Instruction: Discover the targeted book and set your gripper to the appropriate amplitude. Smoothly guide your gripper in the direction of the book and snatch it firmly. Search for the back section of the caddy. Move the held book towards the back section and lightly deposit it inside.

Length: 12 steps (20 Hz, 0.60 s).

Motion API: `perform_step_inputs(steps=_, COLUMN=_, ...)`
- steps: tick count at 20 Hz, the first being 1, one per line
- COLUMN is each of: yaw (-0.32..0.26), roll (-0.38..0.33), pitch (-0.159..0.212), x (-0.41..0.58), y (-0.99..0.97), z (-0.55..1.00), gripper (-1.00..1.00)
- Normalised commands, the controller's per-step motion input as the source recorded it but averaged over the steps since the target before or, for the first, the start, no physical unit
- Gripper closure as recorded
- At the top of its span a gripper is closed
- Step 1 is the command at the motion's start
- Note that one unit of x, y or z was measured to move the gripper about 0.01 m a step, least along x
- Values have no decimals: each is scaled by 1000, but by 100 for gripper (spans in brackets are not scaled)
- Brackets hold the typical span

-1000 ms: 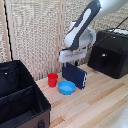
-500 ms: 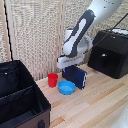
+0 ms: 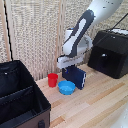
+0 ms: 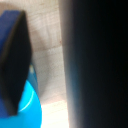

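The navy book (image 3: 76, 76) stands upright on the wooden table behind a blue bowl (image 3: 66, 88). My gripper (image 3: 70, 65) hangs right over the book's top edge, on the white arm. In the wrist view one dark, blue-edged finger (image 4: 12, 60) shows with a gap of table between it and a broad dark blurred surface (image 4: 100, 65) that looks like the book; the other finger is hidden. The jaws look open around the book. The black caddy (image 3: 42, 102) stands at the exterior view's lower left, with its back section (image 3: 15, 80) beyond the divider.
A red cup (image 3: 52, 80) stands beside the bowl, between the book and the caddy. A black hard-cased machine (image 3: 110, 52) sits at the exterior view's right. A slatted wall runs behind the table.
The gripper has come down slightly toward the book's top edge. The book, bowl and cup have stayed in place.
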Motion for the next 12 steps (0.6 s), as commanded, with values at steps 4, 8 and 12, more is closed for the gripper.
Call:
perform_step_inputs(steps=4, yaw=-34, roll=16, pitch=-8, x=69, y=-94, z=251, gripper=100)
perform_step_inputs(steps=8, yaw=-10, roll=1, pitch=29, x=170, y=-311, z=881, gripper=100)
perform_step_inputs(steps=12, yaw=0, roll=0, pitch=42, x=150, y=-299, z=1000, gripper=100)
